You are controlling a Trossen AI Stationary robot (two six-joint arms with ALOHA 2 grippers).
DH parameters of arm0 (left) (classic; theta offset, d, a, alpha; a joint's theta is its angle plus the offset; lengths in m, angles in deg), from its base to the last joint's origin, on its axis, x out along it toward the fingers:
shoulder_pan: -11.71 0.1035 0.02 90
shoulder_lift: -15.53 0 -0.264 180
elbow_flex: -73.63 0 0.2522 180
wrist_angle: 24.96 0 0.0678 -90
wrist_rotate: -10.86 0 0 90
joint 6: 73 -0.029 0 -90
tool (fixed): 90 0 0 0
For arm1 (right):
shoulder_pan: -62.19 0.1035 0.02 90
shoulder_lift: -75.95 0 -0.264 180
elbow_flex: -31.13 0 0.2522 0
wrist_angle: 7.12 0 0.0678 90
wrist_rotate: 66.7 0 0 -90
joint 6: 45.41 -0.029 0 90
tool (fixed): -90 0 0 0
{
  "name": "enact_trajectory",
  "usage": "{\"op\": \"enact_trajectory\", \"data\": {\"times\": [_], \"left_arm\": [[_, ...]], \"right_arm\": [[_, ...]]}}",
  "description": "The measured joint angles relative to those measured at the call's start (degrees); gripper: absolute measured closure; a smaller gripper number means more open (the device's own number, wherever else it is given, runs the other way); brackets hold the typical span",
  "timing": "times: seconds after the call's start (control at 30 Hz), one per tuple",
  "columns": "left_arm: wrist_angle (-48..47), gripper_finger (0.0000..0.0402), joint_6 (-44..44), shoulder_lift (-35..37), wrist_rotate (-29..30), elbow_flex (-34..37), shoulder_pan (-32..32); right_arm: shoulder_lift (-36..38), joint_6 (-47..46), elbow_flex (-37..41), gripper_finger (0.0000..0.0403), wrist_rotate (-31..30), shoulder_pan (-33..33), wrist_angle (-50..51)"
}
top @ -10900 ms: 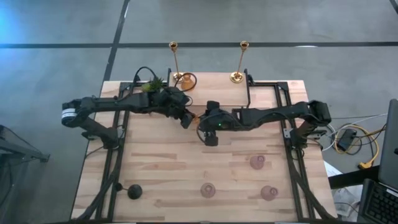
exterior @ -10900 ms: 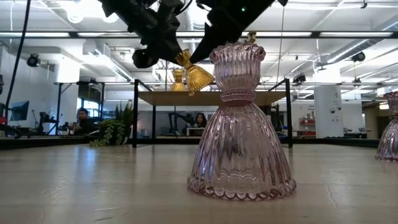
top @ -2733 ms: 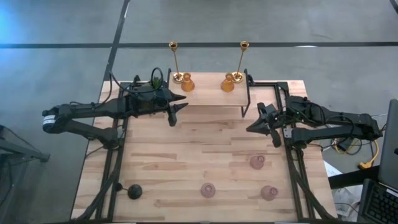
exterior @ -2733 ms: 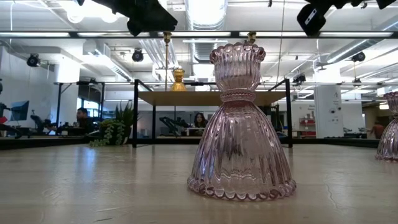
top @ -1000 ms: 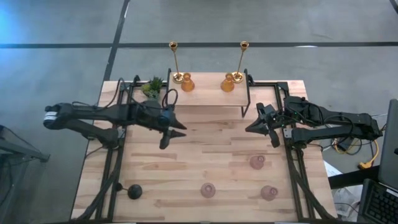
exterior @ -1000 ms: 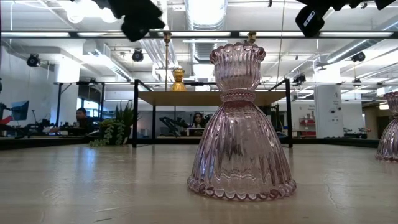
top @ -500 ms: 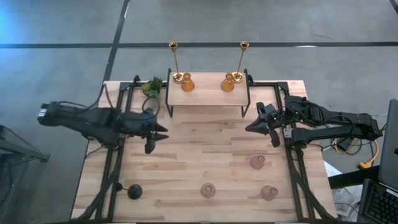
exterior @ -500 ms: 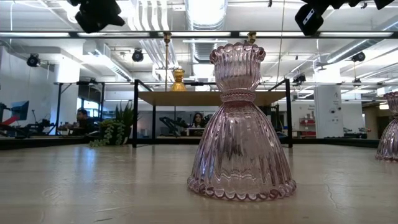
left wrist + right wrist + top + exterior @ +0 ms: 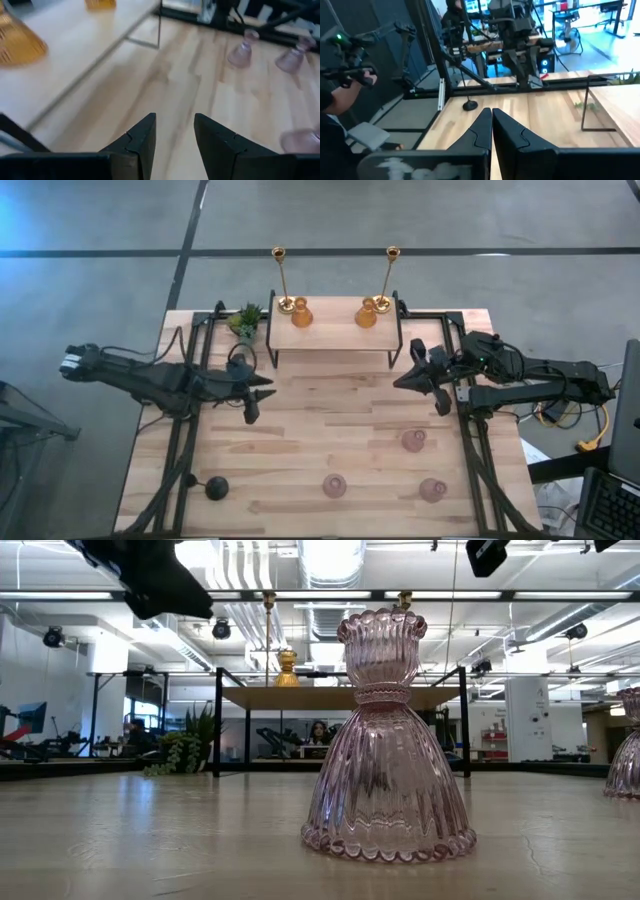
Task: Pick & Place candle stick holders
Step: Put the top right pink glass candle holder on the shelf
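Two tall brass holders [image 9: 280,278] [image 9: 390,278] and two amber glass holders [image 9: 301,313] [image 9: 366,314] stand on a small raised shelf [image 9: 335,335] at the table's far side. On their bases on the tabletop stand three pink glass holders [image 9: 413,441] [image 9: 334,486] [image 9: 433,491] and a black stemmed one [image 9: 216,487]. My left gripper [image 9: 258,398] hovers open and empty left of the shelf's front. My right gripper [image 9: 402,383] hovers shut and empty right of it.
A small green potted plant [image 9: 243,320] sits at the shelf's left end. Black frame rails [image 9: 186,442] run along the table's left and right sides. Bare wood lies between the two grippers. A person [image 9: 335,75] stands beyond the table.
My left gripper has drawn back toward the table's left edge and a little toward the near edge, staying at about the same height. It has opened partway and is empty.
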Motion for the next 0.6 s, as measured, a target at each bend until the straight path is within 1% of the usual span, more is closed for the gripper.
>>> {"op": "enact_trajectory", "data": {"times": [0.07,0.13,0.27,0.37,0.5,0.6], "left_arm": [[3.77,0.0264,-2.11,0.00,1.40,1.10,-0.01],[7.45,0.0264,-4.96,0.01,2.59,1.93,-0.01],[13.54,0.0264,-12.48,0.01,4.87,2.71,0.26],[16.44,0.0264,-18.66,-0.01,4.89,2.96,1.52],[16.93,0.0264,-17.29,0.22,4.13,2.96,3.89],[17.53,0.0264,-14.63,0.67,4.80,2.96,6.12]], "right_arm": [[-0.63,-0.68,-0.20,0.0394,-0.97,-0.03,1.43],[-1.54,-1.89,-0.81,0.0394,-1.61,-0.03,4.98],[-3.24,-6.16,-1.83,0.0394,-7.32,0.36,13.19],[-3.59,-7.07,-2.14,0.0394,-10.63,1.18,16.29],[-4.06,-3.11,-3.54,0.0394,-13.83,1.28,17.08],[-4.13,-1.98,-5.60,0.0394,-21.06,1.08,17.44]]}}
